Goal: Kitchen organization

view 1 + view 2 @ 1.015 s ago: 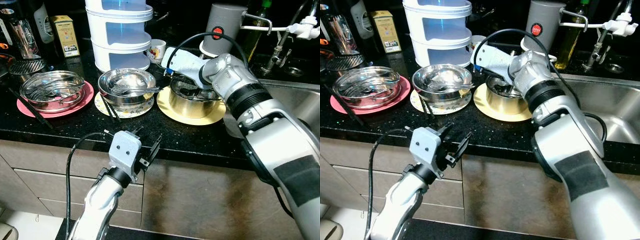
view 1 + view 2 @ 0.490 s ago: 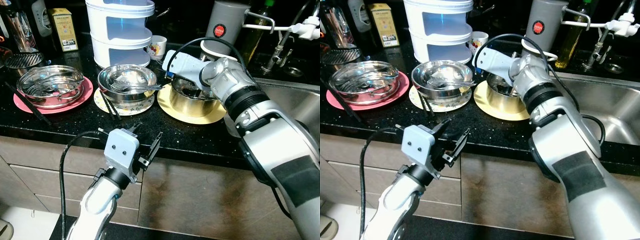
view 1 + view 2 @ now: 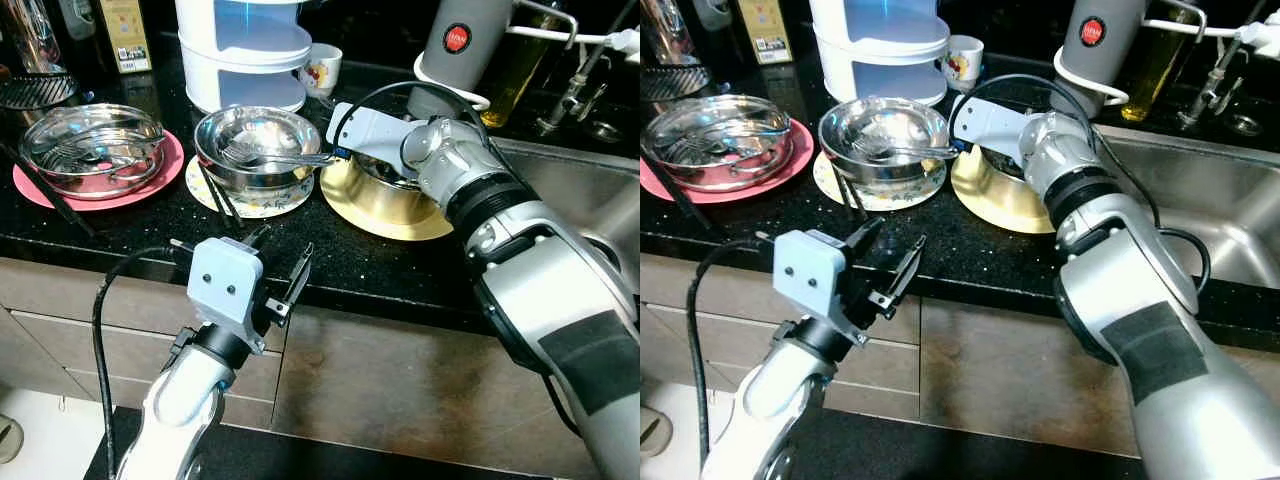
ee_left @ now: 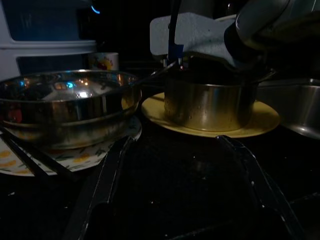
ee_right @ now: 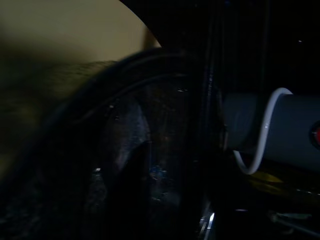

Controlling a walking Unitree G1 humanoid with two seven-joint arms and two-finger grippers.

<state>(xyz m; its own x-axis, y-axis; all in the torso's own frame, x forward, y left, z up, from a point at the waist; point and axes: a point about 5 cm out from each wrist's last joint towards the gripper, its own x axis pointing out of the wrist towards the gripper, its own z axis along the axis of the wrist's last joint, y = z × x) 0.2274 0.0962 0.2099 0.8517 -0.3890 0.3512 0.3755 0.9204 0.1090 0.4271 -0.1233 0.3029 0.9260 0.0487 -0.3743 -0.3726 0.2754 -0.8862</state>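
Speckled black countertop (image 3: 150,225); left pincer (image 3: 277,270) gapes; right pincer's state hidden inside steel pot (image 3: 385,190).

You've got three bowls (image 3: 256,150) on plates (image 3: 385,212) along the worktop (image 3: 130,235); sink (image 3: 580,190) right, tiered container (image 3: 245,50) behind.

Bare counter front (image 3: 380,265) seems passable; bowl (image 3: 258,160) and pot (image 3: 385,195) crowd behind

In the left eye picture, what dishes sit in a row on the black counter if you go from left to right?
Pink plate with a steel bowl of utensils → patterned plate with a steel bowl holding a fork → yellow plate with a steel pot, where the right tool is reaching in → sink.
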